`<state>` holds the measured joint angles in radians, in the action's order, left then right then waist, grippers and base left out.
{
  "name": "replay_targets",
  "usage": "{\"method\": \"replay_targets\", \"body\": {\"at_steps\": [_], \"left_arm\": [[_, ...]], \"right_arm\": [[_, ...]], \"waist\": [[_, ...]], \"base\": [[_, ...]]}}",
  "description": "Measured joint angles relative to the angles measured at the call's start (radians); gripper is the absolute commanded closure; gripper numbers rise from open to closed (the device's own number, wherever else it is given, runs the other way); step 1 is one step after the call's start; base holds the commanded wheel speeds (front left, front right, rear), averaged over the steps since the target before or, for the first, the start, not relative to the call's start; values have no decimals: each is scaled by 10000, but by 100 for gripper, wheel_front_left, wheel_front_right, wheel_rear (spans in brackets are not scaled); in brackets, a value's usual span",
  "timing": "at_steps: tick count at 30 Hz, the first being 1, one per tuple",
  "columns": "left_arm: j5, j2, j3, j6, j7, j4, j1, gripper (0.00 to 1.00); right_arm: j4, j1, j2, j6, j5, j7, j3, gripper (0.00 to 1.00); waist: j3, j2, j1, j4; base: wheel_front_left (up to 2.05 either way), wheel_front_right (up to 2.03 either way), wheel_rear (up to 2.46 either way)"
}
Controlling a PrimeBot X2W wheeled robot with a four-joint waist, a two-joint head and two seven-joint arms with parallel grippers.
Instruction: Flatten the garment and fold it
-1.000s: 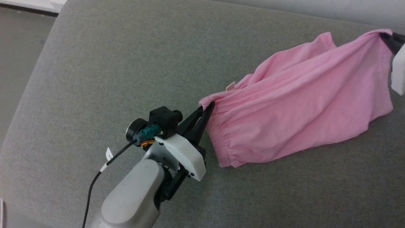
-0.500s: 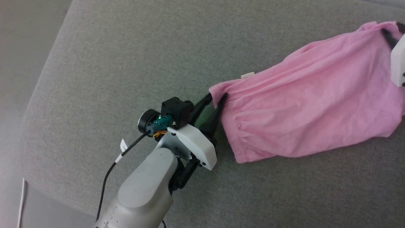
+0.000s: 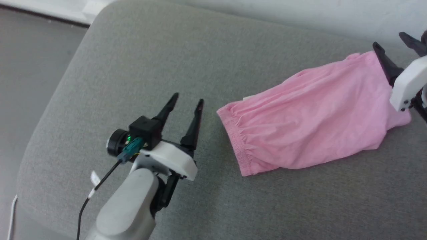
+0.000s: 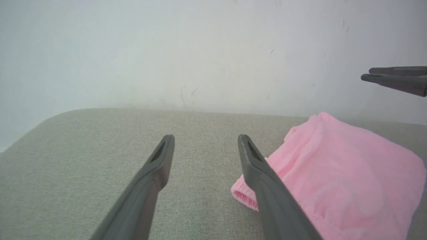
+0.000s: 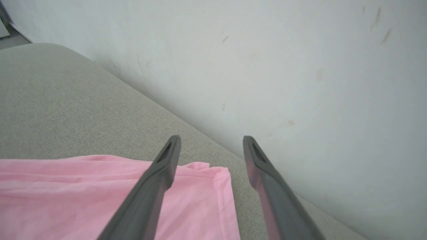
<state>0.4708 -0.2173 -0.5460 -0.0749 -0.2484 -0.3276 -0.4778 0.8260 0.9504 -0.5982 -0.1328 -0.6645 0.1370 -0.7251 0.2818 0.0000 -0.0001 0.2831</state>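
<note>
Garment [image 3: 310, 113] lies flat; left arm [image 3: 126, 206] beside waistband [image 3: 235, 140], right arm [image 3: 405, 86] over hem [image 5: 227, 200], jaws apart.

Grey fabric cushion [image 3: 140, 60], rounded corner, against white wall [image 4: 200, 50] with small scuffs. Grey floor [image 3: 30, 53], white baseboard [image 3: 50, 8] at left.

1. Left gripper [image 3: 187, 97], 2 long dark tapered fingers: spread wide apart, holding nothing, pointing up the head view.
2. Right gripper [image 3: 388, 39], same 2 dark fingers: spread wide, empty.
</note>
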Motion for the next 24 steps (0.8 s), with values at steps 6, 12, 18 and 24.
{"method": "replay_targets", "body": {"at_steps": [6,12,18,24], "left_arm": [[-347,-334,913,-869,-81,1595,1420,0],[-616,-290,1691,-1246,-84,2694,3216,0],[-894,19,1983,-1290,-84,2805,4334,0],[-819,194,1609,-1043,257,2071,4789,0]], "right_arm": [[-548,-1171,-15,0,-33,1131,577,0],[-2441,-3059,142,0,940,1202,2961,0],[-4376,-6164,1198,0,2410,1202,5413,0],[-5990,-8517,2660,0,3580,1200,6838,0]], "waist": [[-1021,0,-2,-376],[-1818,0,-3,-946],[-2339,0,-1,-1614],[-2654,0,0,-2200]], "base": [[0,0,0],[0,0,0],[0,0,0],[0,0,0]]}}
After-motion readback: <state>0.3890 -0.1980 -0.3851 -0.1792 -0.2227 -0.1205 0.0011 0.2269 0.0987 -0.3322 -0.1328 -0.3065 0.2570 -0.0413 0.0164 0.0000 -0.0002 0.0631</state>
